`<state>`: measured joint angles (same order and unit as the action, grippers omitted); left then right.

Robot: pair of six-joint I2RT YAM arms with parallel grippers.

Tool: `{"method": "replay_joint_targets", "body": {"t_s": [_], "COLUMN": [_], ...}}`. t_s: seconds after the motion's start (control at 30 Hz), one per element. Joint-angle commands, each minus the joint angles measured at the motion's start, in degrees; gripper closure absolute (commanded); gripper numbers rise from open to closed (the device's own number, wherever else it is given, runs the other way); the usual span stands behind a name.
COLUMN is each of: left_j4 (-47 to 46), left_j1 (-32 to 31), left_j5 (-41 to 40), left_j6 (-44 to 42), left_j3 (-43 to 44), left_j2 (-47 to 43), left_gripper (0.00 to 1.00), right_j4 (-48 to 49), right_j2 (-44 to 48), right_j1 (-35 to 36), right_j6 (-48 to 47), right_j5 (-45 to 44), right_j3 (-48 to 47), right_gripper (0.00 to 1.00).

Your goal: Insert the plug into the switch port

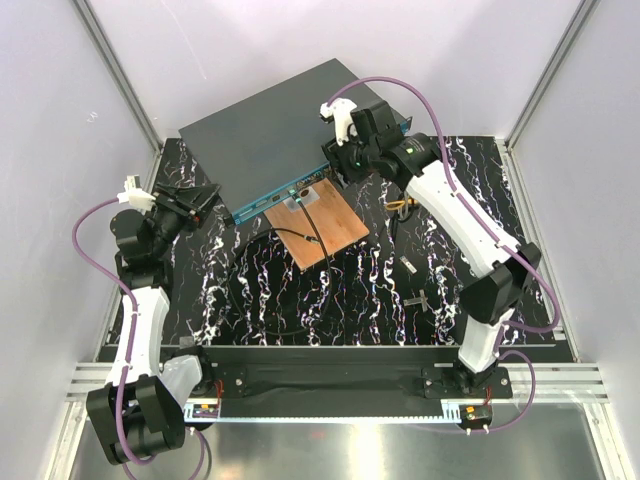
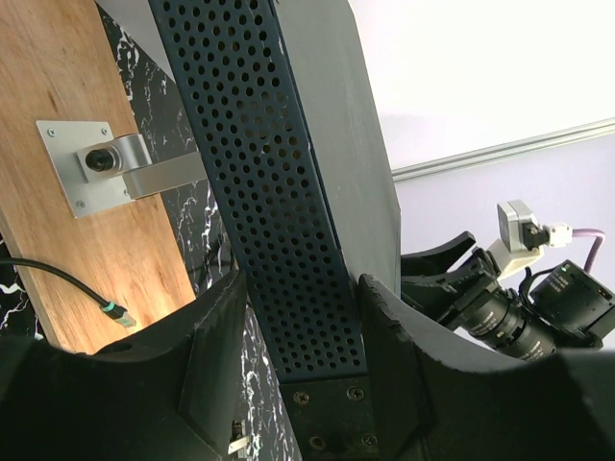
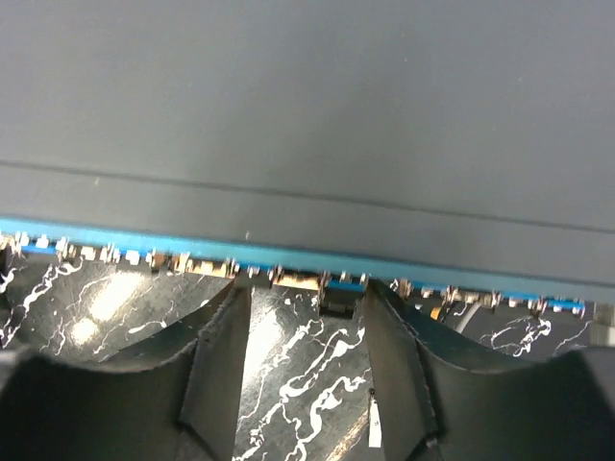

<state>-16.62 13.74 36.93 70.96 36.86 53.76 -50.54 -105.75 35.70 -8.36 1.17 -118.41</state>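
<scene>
Plug (image 3: pixel 336 300): seemingly sitting as a small dark block in the teal port row (image 3: pixel 125 254) of the switch (image 1: pixel 275 135), held up well above the worktop, with the right gripper (image 3: pixel 306 293) jaws standing apart either side, not touching. Judging it best: backing those jaws straight off the front face without snagging, left gripper (image 2: pixel 303 288) jaws clamping the switch's perforated side. Proving hard to read: seating depth and the plug's cable, both hidden.
</scene>
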Motion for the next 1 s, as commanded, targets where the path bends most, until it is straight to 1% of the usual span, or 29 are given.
{"method": "replay_joint_targets", "body": {"t_s": [0.0,0.2,0.27,0.33,0.37,0.43,0.47,0.5,0.6,0.77,0.97], "left_j4": [-3.5,-3.2,-3.2,-3.5,-3.5,-3.5,-3.7,-3.8,-3.7,-3.9,-4.4], "left_j1": [-0.6,-0.5,-0.5,-0.5,-0.6,-0.6,-0.5,-0.5,-0.5,-0.5,-0.5], "left_j5": [1.2,1.0,1.0,0.9,1.0,0.9,0.8,0.8,0.7,0.5,0.6], "left_j6": [-2.5,-2.6,-2.6,-2.7,-2.8,-2.8,-2.8,-2.8,-2.9,-2.8,-2.7], "left_j3": [1.1,1.3,1.4,1.5,1.5,1.5,1.5,1.5,1.6,1.4,1.3], "left_j2": [0.5,0.6,0.6,0.7,0.7,0.8,0.9,0.9,0.7,0.7,0.9], "left_gripper": [0.53,0.53,0.53,0.53,0.53,0.53,0.53,0.53,0.53,0.53,0.53], "right_j4": [4.7,1.4,1.2,2.0,3.1,4.5,5.7,6.6,9.4,11.3,12.5], "right_j2": [5.4,10.3,11.0,12.1,12.4,12.9,12.9,12.8,12.0,9.3,7.4], "right_j1": [0.5,-2.7,-3.5,-4.1,-4.5,-4.7,-4.6,-4.6,-4.7,-4.6,-4.6], "right_j6": [-1.9,-2.0,-2.0,-1.7,-1.1,-0.5,0.1,0.6,2.1,4.5,7.2], "right_j5": [2.1,5.7,6.0,6.0,5.6,5.2,5.0,4.6,4.6,4.6,6.7], "right_j3": [3.3,10.5,13.0,14.4,15.2,15.6,15.3,15.2,14.6,11.5,10.0], "right_gripper": [0.44,0.42,0.43,0.47,0.59,0.69,0.8,0.87,0.94,0.95,0.96]}}
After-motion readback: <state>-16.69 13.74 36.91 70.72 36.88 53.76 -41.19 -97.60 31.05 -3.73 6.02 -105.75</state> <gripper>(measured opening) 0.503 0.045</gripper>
